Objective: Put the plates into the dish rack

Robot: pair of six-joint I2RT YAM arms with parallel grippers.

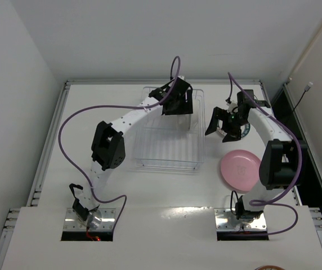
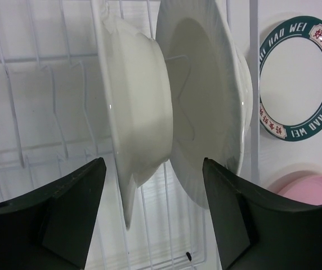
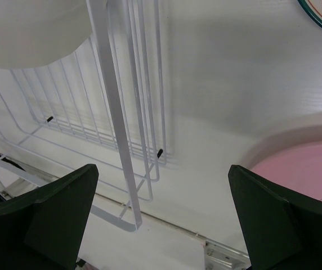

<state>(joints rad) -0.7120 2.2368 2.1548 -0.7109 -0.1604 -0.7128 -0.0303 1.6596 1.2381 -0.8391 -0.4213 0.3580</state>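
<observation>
Left gripper (image 2: 152,167) spread, glossy white dishes (image 2: 141,101) upright ahead in thin-wire dish rack (image 2: 37,112) | right gripper (image 3: 162,171) spread, smooth round pink plate (image 3: 307,169) beside one finger

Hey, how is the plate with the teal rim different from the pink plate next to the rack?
The teal-rimmed plate is white with a dark teal band of lettering; the pink plate is pink throughout, with no band. The teal-rimmed plate lies farther from the arm bases; the pink plate lies nearer them. Both are round, lie flat on the table right of the dish rack, not yet loaded.
</observation>
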